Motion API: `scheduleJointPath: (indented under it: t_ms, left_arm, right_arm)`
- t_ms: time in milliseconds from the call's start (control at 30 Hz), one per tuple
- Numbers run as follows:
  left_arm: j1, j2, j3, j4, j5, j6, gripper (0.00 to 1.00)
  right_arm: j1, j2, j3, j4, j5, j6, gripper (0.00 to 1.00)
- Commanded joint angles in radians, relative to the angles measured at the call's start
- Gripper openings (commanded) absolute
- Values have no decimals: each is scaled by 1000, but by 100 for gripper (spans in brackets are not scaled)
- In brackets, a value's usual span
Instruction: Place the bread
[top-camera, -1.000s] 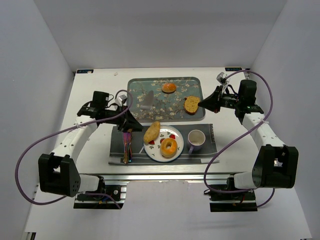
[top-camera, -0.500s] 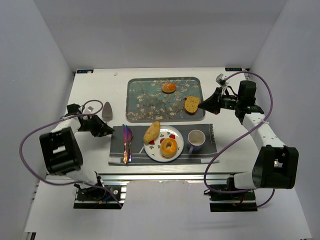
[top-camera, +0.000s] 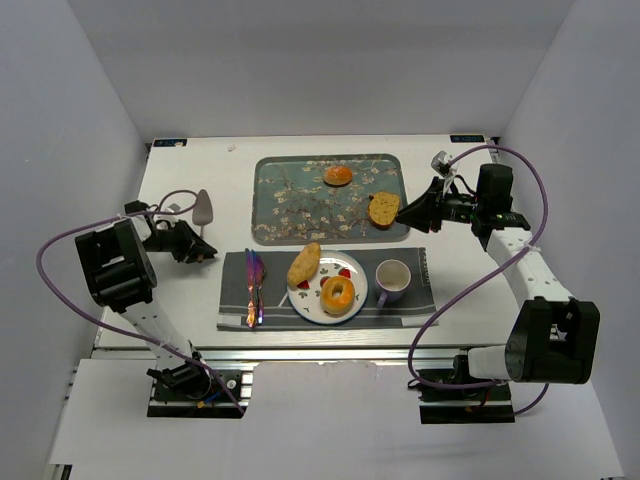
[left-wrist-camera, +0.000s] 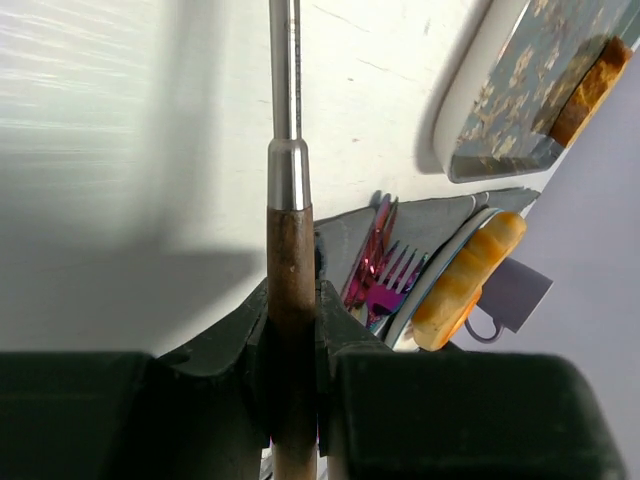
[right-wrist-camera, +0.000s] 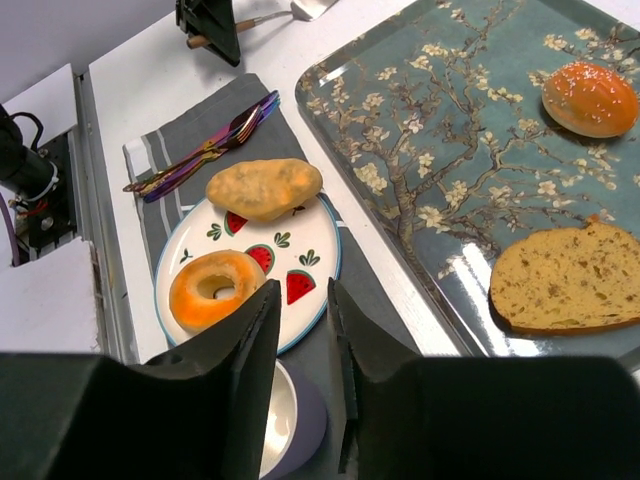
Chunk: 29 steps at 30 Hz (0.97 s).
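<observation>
1. The bread slice (right-wrist-camera: 565, 278) is lying flat at the right edge of the floral tray (right-wrist-camera: 440, 130).
2. The right gripper (right-wrist-camera: 303, 300) is hovering just beside it, fingers slightly parted, seemingly empty, opening.
3. The left gripper (left-wrist-camera: 292, 300) is clenching a cake server (top-camera: 203, 210) by its handle, well apart from the tray.

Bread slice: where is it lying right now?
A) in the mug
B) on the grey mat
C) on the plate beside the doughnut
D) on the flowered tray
D: the bread slice lies flat on the tray, near its edge and apart from the bun.
</observation>
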Motion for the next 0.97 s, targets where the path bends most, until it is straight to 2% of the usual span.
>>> scheduleJointPath:
  t_ms: [0, 67, 133, 167, 200, 267, 333, 367, 433, 500, 533, 567, 633, 767, 833, 933]
  left_arm:
    - [30, 9, 24, -61, -24, 42, 25]
    - [36, 3, 24, -63, -20, 43, 37]
    - [38, -5, 20, -61, -17, 42, 43]
    - [39, -15, 15, -60, -14, 39, 54]
    - [39, -23, 12, -56, -9, 37, 62]
    - [39, -35, 9, -56, -14, 39, 73]
    - [41, -58, 14, -73, -23, 39, 77]
    - [45, -69, 9, -75, -38, 34, 84]
    - [54, -118, -3, -67, -56, 17, 89]
    - [70, -167, -37, -37, -86, -21, 98]
    - [74, -230, -52, -24, -109, -39, 98]
    - [87, -267, -69, -6, -127, -81, 98]
    - [103, -380, -119, 51, -181, -127, 98]
    - [113, -556, -209, 158, -305, -292, 98]
    - [113, -607, -227, 175, -393, -325, 98]
    - [113, -655, -213, 149, -454, -354, 98]
  right_arm:
    - [-4, -21, 0, -7, 2, -18, 33]
    - [-3, -15, 3, -7, 10, -15, 35]
    - [-4, -10, 12, -13, 15, -18, 37]
    - [-4, -7, 15, -16, 18, -21, 38]
    - [-3, -4, 23, -24, 18, -24, 39]
    - [-4, 2, 33, -35, 21, -36, 40]
    - [-4, 8, 49, -46, 24, -47, 41]
    - [-4, 10, 53, -52, 25, -50, 43]
    - [-3, 15, 69, -73, 30, -67, 45]
    - [-4, 21, 81, -101, 42, -87, 56]
    - [-4, 24, 93, -124, 59, -104, 69]
    - [-3, 25, 105, -148, 96, -107, 89]
    - [-4, 34, 127, -177, 157, -104, 89]
    - [-3, 57, 180, -199, 396, -13, 89]
    - [-4, 80, 213, -217, 430, -22, 90]
    - [-3, 110, 257, -220, 432, -29, 90]
